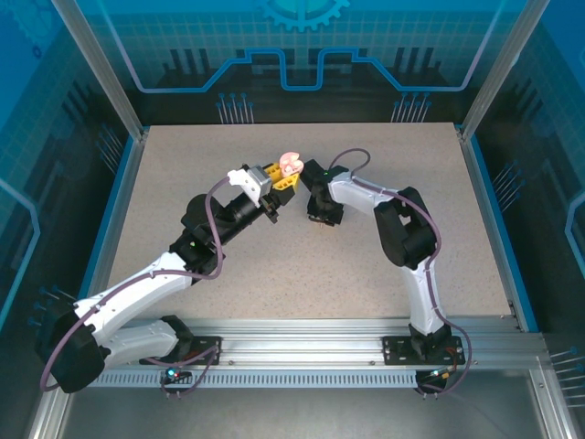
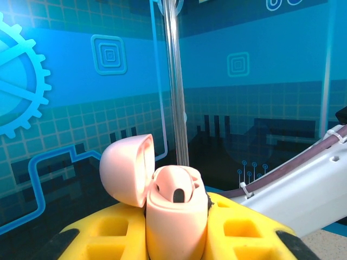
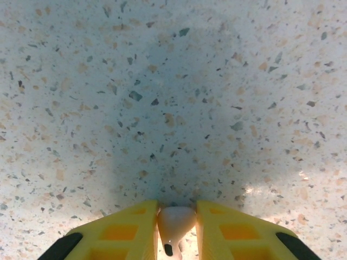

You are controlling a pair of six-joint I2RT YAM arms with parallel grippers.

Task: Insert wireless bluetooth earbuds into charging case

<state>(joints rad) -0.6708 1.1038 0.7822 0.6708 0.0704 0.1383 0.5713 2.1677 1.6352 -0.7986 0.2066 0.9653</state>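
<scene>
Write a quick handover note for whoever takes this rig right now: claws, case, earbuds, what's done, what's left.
Left claw: shut on the pink case, held upright, lid open.
Right claw: pointing down at the table, closed on a pale pink earbud.
Done: case open and presented; one earbud gripped.
Left: lift that earbud, carry it to the case, seat it. I can't tell whether the case's dark socket is empty or filled, so check before inserting.
</scene>
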